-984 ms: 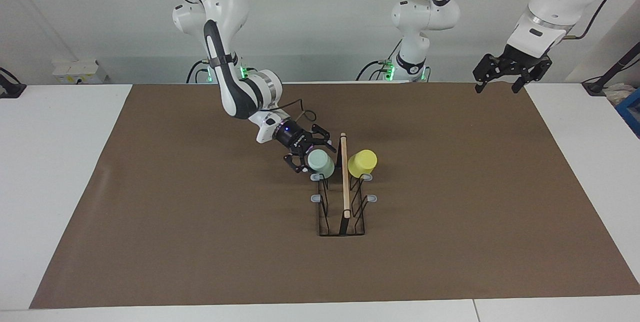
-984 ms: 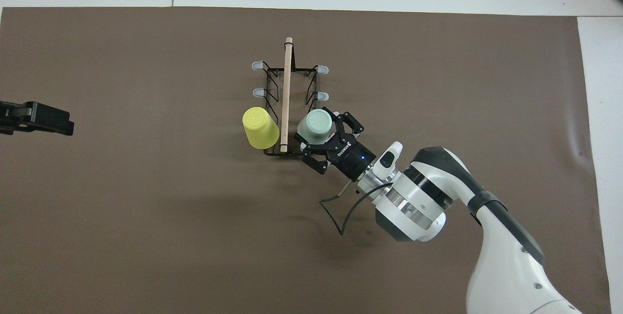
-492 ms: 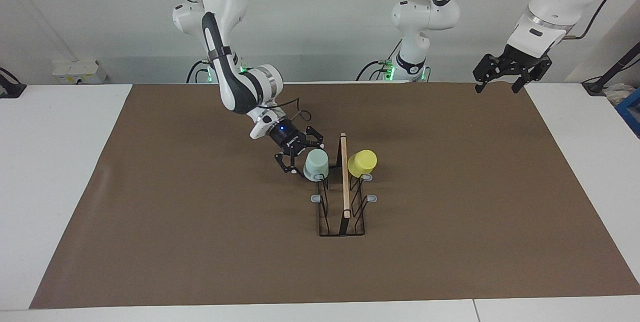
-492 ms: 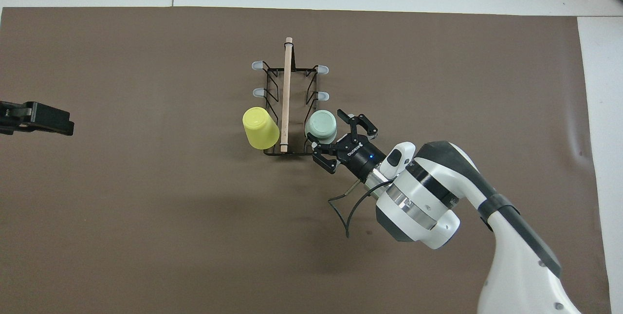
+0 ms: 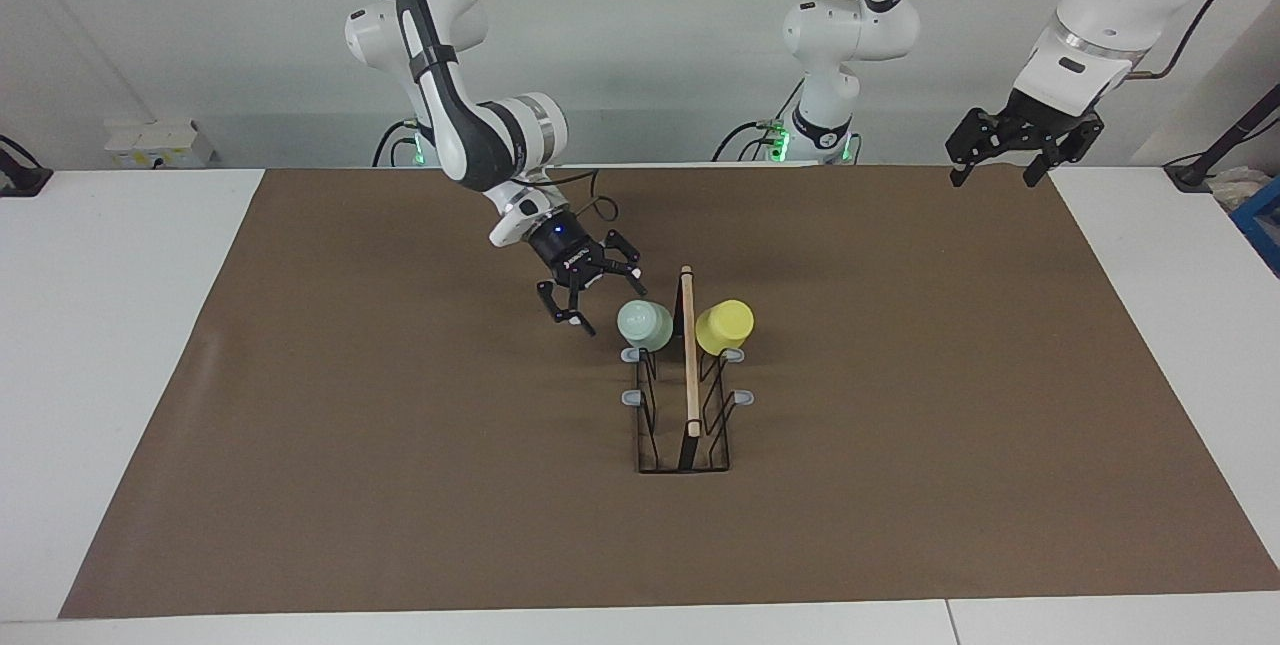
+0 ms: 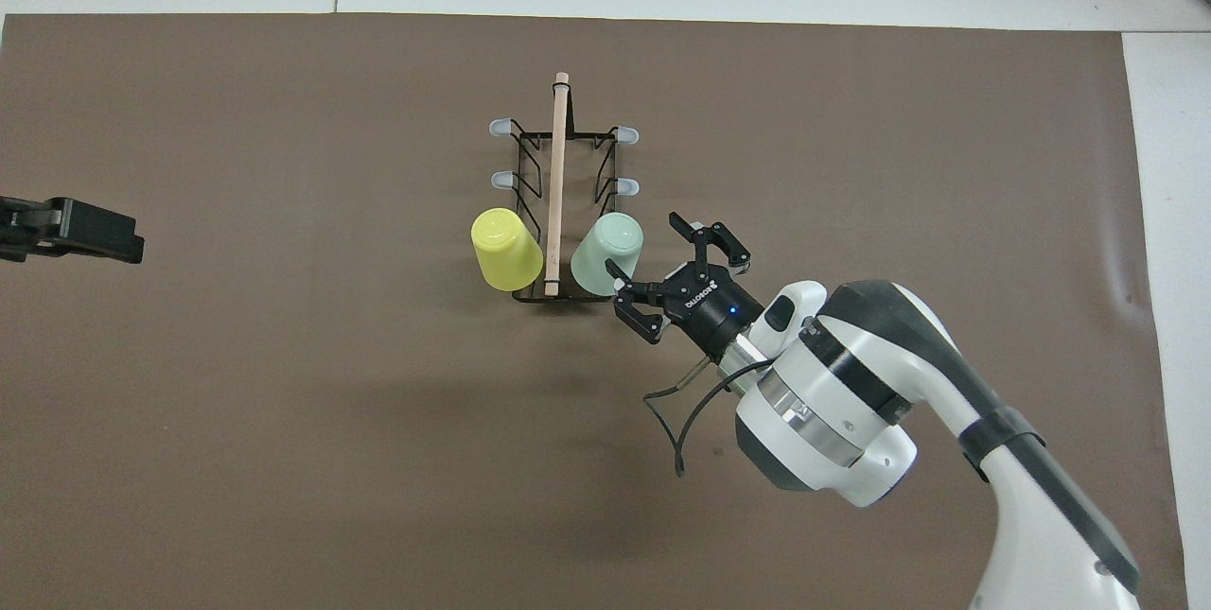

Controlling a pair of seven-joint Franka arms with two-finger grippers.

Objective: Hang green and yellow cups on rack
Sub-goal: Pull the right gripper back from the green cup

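The black wire rack [image 5: 690, 395] [image 6: 556, 147] with its wooden top rod stands mid-table. The mint green cup [image 5: 645, 323] [image 6: 605, 255] hangs upside down on the peg nearest the robots, on the right arm's side. Across the rod, the yellow cup [image 5: 725, 326] [image 6: 506, 249] hangs the same way on the matching peg toward the left arm's end. My right gripper [image 5: 613, 303] [image 6: 643, 241] is open just beside the green cup, apart from it and holding nothing. The left gripper [image 5: 993, 175] [image 6: 123, 241] waits, raised and open, over the mat's edge near its base.
A brown mat [image 5: 400, 445] covers most of the white table. Grey-tipped pegs [image 5: 632, 396] [image 6: 500, 180] farther from the robots carry nothing. A blue object [image 5: 1265, 225] sits at the table edge toward the left arm's end.
The right gripper has drawn back from the green cup toward its own base. The cup stays on its peg and has tilted a little. The left arm has not moved.
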